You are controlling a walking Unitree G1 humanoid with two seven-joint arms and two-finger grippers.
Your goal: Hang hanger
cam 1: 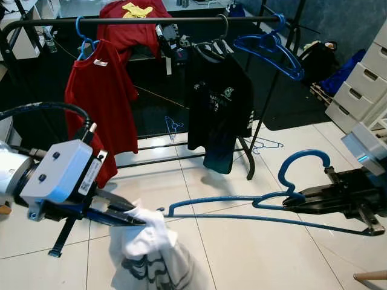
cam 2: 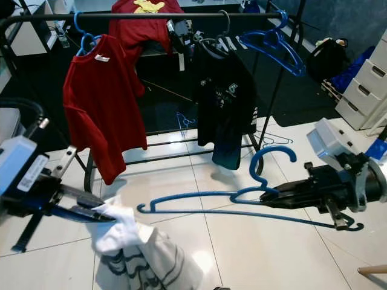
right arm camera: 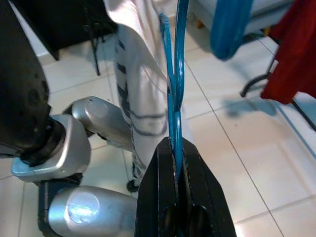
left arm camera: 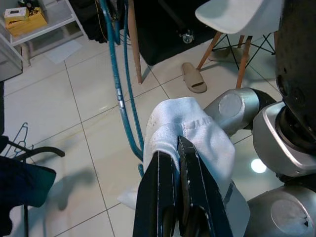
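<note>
My right gripper [cam 1: 290,201] is shut on a blue plastic hanger [cam 1: 242,208], clamped just below its hook [cam 1: 305,160]; the hanger lies flat in the air, stretching toward my left side. My left gripper [cam 1: 136,219] is shut on a white garment with dark stripes [cam 1: 148,251], pinching a bunched fold while the rest hangs down. The hanger's left tip ends right beside that fold. In the left wrist view the black fingers [left arm camera: 190,187] squeeze the white cloth [left arm camera: 190,131]. The right wrist view looks along the hanger [right arm camera: 174,89] held between its fingers toward the striped garment [right arm camera: 133,74].
A black clothes rail [cam 1: 151,20] stands ahead. On it hang a red shirt [cam 1: 100,109], a black shirt [cam 1: 217,109] and empty blue hangers [cam 1: 269,51]. White drawers [cam 1: 363,87] stand at the right. White tiled floor [cam 1: 242,254] lies below.
</note>
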